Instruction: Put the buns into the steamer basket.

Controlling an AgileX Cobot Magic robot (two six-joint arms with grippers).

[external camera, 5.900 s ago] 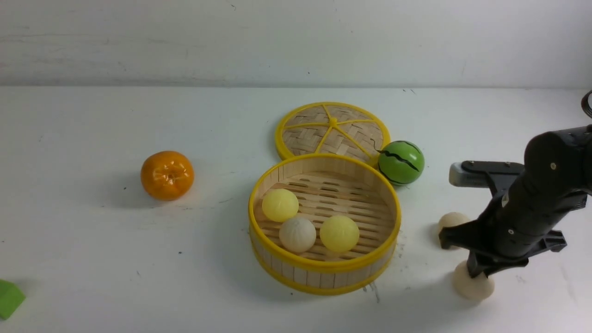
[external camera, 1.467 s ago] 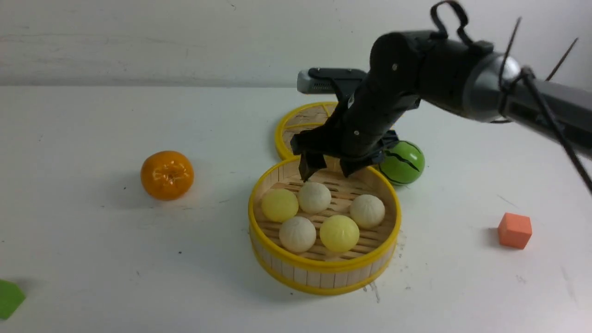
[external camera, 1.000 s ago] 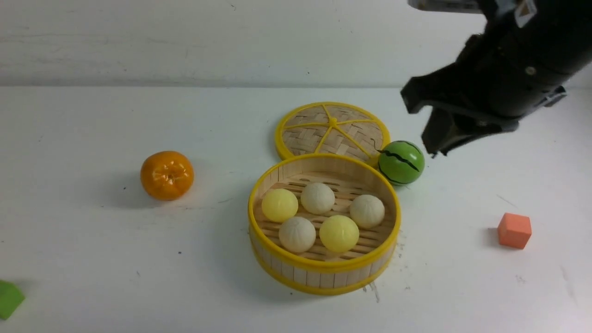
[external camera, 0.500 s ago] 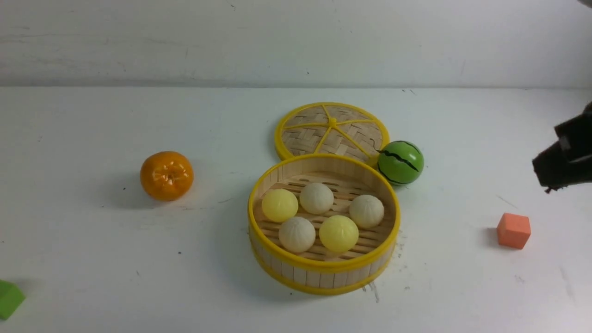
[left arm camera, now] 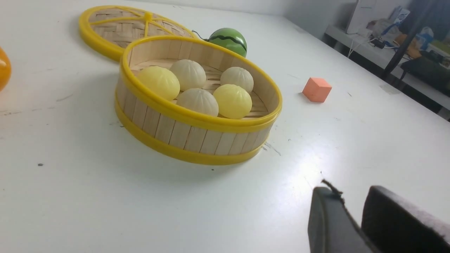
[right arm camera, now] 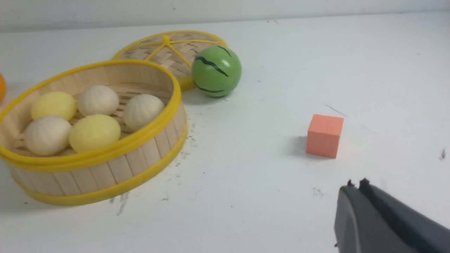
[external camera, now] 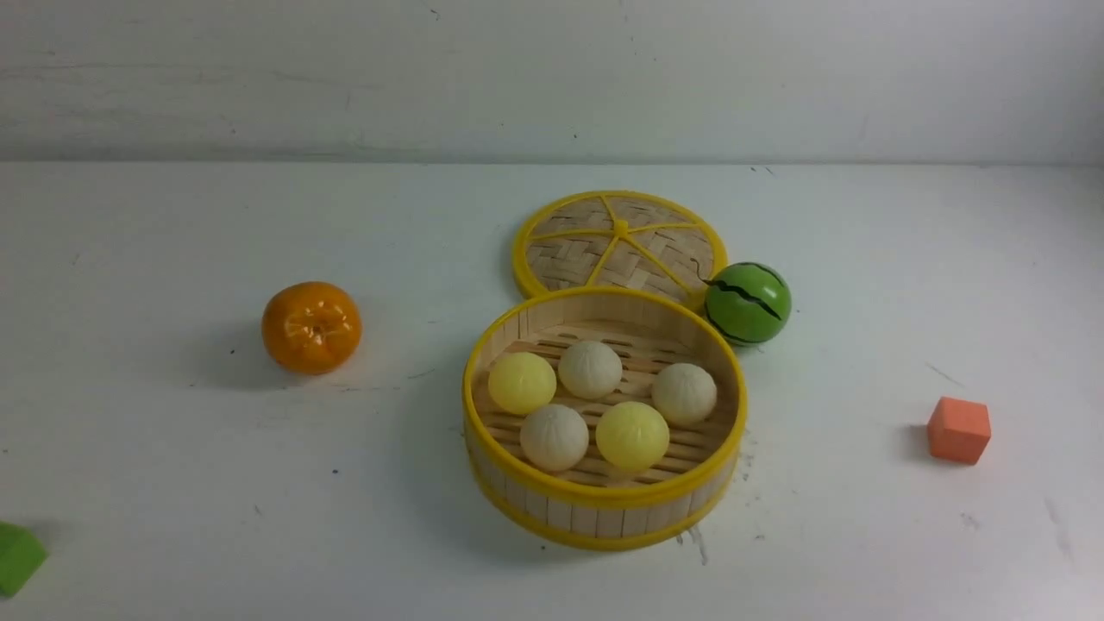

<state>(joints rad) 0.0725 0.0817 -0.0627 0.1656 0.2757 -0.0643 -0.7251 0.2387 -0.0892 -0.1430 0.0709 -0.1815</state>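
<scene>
five buns [external camera: 604,399] inside steamer basket [external camera: 604,500], mid-desk [external camera: 172,483]; three cream, two yellow. lid [external camera: 619,241] flat behind basket, touching rim. watermelon ball [external camera: 747,304] beside lid. left gripper [left arm camera: 351,214] jaws slightly parted, empty. right gripper [right arm camera: 355,189] closed, empty, raised well away from orange cube [right arm camera: 324,135].

All five buns [external camera: 601,402] sit inside the steamer basket [external camera: 604,509]. Lid [external camera: 619,241] lies flat just behind it, watermelon ball [external camera: 747,304] beside; orange [external camera: 311,327] left, orange cube [external camera: 958,429] right.
</scene>
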